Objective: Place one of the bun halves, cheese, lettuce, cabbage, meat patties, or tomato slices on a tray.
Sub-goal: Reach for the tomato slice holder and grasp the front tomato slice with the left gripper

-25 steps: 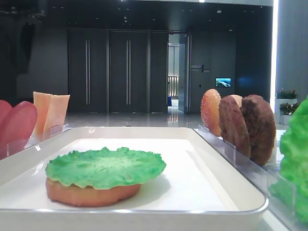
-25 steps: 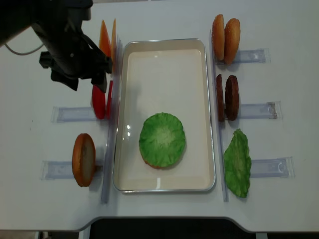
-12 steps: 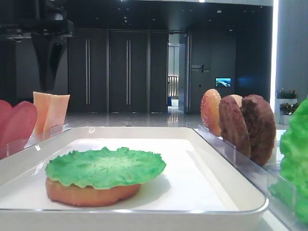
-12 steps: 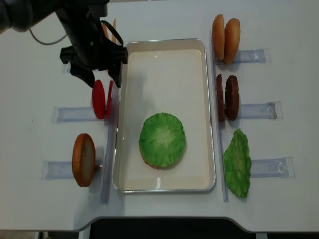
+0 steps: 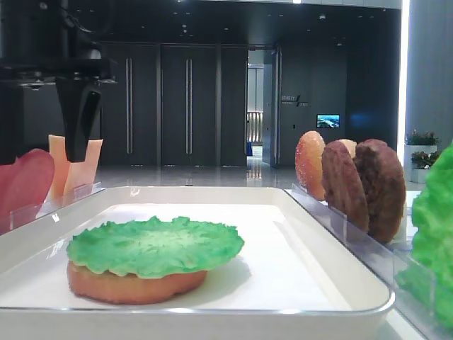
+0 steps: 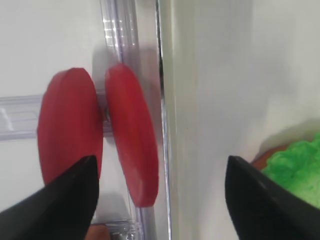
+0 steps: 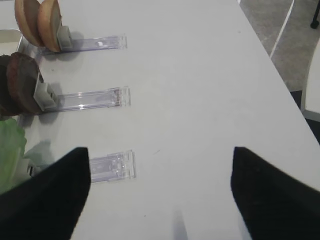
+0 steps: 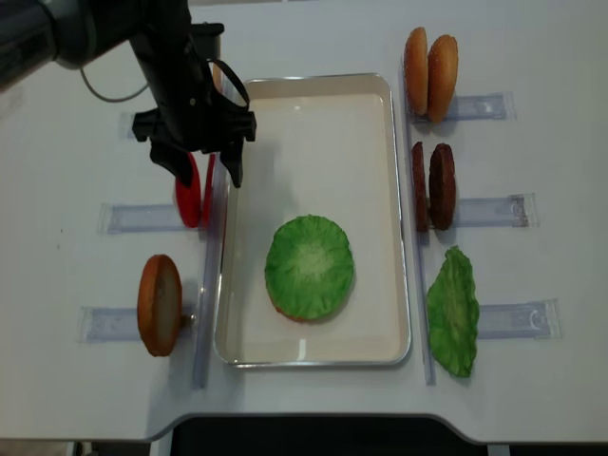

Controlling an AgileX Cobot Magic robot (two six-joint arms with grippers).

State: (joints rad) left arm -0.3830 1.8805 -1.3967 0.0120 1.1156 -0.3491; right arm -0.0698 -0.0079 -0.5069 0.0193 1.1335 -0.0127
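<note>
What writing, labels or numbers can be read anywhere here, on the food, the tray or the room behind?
Wall sign beside the open doorway in the background: pale lettering, too small and blurred to read.
Small lit screen on the far wall: shows a picture, no legible words.
Tray, tomato slices, clear racks and table: no text or labels visible.
</note>
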